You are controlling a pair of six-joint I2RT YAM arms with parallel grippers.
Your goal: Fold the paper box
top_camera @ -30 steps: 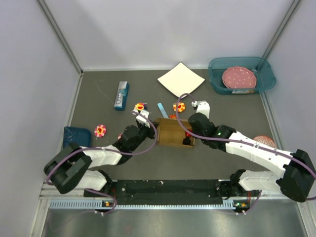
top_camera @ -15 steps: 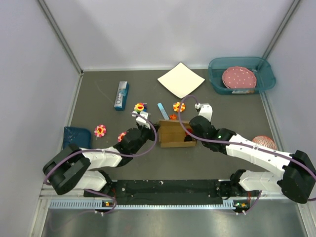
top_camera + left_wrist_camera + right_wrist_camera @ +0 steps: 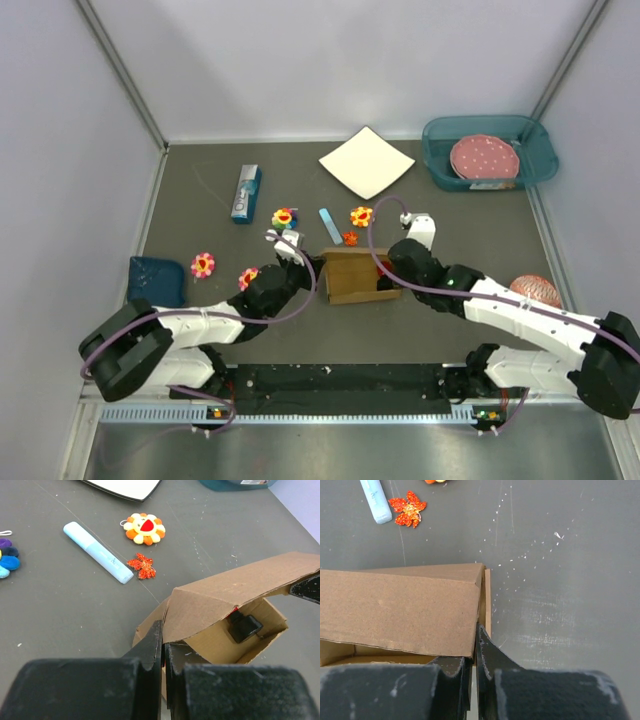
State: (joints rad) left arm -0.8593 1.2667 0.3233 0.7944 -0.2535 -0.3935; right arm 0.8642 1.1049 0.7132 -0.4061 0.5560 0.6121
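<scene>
Box mid-table between our grippers, clutter behind and to both sides.
Our left gripper (image 3: 162, 641) is at the left end of the box (image 3: 352, 272), our right gripper (image 3: 474, 636) at its right end. Just behind the box lie a marker (image 3: 330, 224) and a small flower (image 3: 350, 238), with one flower toy (image 3: 285, 216) left of the marker and a second flower toy (image 3: 361, 215) right of it. Further back is the sheet (image 3: 366, 161), with the carton (image 3: 246, 193) to its left and the bin (image 3: 440, 165) to its right, a disc (image 3: 484, 157) in it. A third flower toy (image 3: 247, 277) sits beside our left arm and a fourth flower toy (image 3: 203, 264) further left.
</scene>
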